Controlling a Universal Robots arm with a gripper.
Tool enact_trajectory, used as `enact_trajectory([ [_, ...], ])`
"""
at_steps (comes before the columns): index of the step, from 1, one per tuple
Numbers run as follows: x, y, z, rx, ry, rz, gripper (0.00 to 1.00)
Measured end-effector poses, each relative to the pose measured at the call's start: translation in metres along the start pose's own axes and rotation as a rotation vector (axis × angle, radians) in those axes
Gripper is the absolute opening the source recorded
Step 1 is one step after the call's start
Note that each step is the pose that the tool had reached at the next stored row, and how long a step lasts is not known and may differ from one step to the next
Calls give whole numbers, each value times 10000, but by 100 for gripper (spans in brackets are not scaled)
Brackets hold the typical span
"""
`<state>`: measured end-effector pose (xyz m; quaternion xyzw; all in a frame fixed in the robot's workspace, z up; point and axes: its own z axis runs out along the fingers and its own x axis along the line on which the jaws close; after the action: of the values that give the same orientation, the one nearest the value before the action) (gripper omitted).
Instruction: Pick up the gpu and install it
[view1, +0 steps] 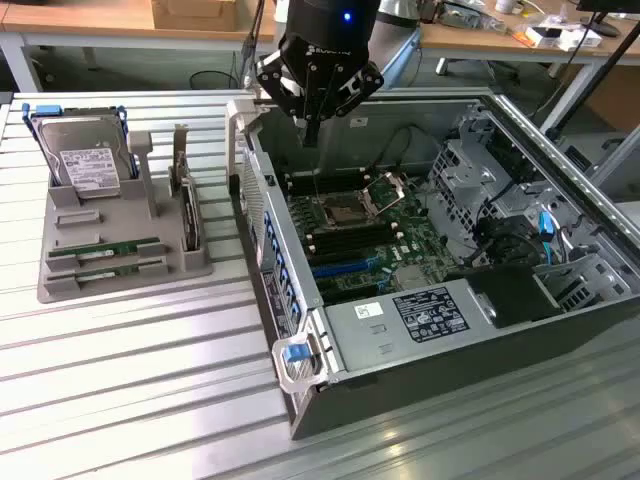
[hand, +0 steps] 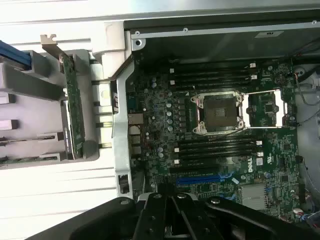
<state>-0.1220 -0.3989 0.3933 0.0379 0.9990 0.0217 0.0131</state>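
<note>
While gripper (view1: 312, 135) hangs vertical over motherboard (view1: 355, 235) | jaws closed together

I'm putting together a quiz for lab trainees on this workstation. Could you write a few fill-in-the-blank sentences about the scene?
1. The gripper hangs above the open computer case with its jaws ____.
2. The green circuit-board sticks lie in the gray holder, on the exterior view's ____ of the case.
3. The hard drive stands in rails coloured ____.
Missing words: shut; left; blue.
</note>
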Motion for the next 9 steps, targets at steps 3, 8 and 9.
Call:
enact_trajectory([
  [3, 74, -6, -2, -1, 0, 0, 11],
  [8, 131, -10, -4, 0, 0, 0, 11],
  [9, 141, -11, -4, 0, 0, 0, 11],
])
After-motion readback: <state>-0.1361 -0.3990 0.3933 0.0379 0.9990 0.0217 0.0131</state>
